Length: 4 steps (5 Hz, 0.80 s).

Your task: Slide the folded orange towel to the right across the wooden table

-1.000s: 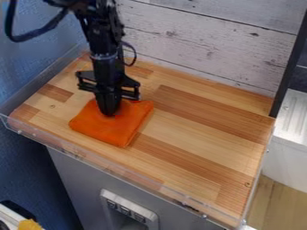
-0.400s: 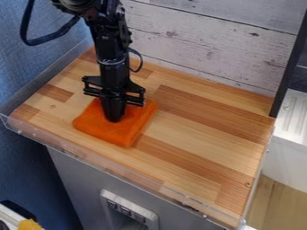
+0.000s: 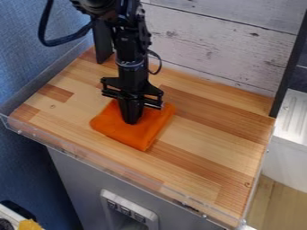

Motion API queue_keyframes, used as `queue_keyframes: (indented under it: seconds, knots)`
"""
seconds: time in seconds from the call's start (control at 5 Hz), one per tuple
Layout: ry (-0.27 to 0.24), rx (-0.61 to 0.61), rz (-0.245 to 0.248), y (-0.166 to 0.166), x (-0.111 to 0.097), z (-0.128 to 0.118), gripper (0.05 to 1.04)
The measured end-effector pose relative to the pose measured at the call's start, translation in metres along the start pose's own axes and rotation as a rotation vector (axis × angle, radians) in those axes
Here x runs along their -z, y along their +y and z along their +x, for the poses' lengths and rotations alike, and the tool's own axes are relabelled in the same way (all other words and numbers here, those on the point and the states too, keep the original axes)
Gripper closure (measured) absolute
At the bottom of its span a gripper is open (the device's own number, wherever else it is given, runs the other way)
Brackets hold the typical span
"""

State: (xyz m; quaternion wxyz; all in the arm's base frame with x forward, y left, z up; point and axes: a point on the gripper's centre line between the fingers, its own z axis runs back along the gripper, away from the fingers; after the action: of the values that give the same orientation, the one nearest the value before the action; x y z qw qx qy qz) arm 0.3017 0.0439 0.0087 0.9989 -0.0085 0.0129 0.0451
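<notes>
Gripper [image 3: 130, 121] upright, jaws pressed together, tips on orange cloth [image 3: 141, 138] below; can't tell if fabric's pinched. Wooden tabletop [image 3: 207, 139] beneath.

Is black throughout, with a rounded joint housing [image 3: 99, 6] above a slim, knobbly forearm [image 3: 130, 42]. Carries a thick black cable [image 3: 60, 42] in a wide loop and a thinner black cable [image 3: 160, 64] in a small curve. Shows a faint pale ring [image 3: 130, 64] above the black pincer [image 3: 130, 122], with openwork side brackets [image 3: 111, 86].
</notes>
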Motion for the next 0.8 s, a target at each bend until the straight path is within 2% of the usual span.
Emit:
queue_keyframes:
  seconds: [0.6,0.8]
  knots:
    - [-0.025,0.07,0.003,-0.03,0.002,-0.002,1.023]
    - [-0.034,0.078,0.006,-0.034,0.002,-0.005,0.996]
